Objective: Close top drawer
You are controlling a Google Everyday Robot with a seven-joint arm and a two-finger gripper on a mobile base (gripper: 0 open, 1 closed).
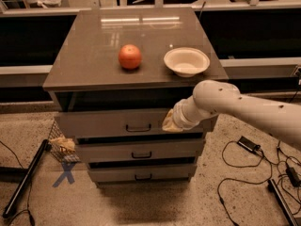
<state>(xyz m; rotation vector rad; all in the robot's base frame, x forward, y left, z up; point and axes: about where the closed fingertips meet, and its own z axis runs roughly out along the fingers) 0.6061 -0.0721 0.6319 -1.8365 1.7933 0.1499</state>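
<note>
Top drawer (108, 124): topmost of three in the cabinet (89, 55), front face a little out from the frame, with a dark gap above it under the cabinet top. By my reading it is nearly shut but not yet home. Its long axis runs left to right across the cabinet front.

Gripper (170, 122): pressed against the drawer front, to the right of the centre handle (138, 127) and not on it. The drawer lies straight ahead of the gripper, towards the cabinet's back. Only one arm, reaching in from the right.

Cannot tell whether the gripper is open or closed. It seems to hold nothing and only pushes on the face. The push is off-centre, so the drawer may skew.
</note>
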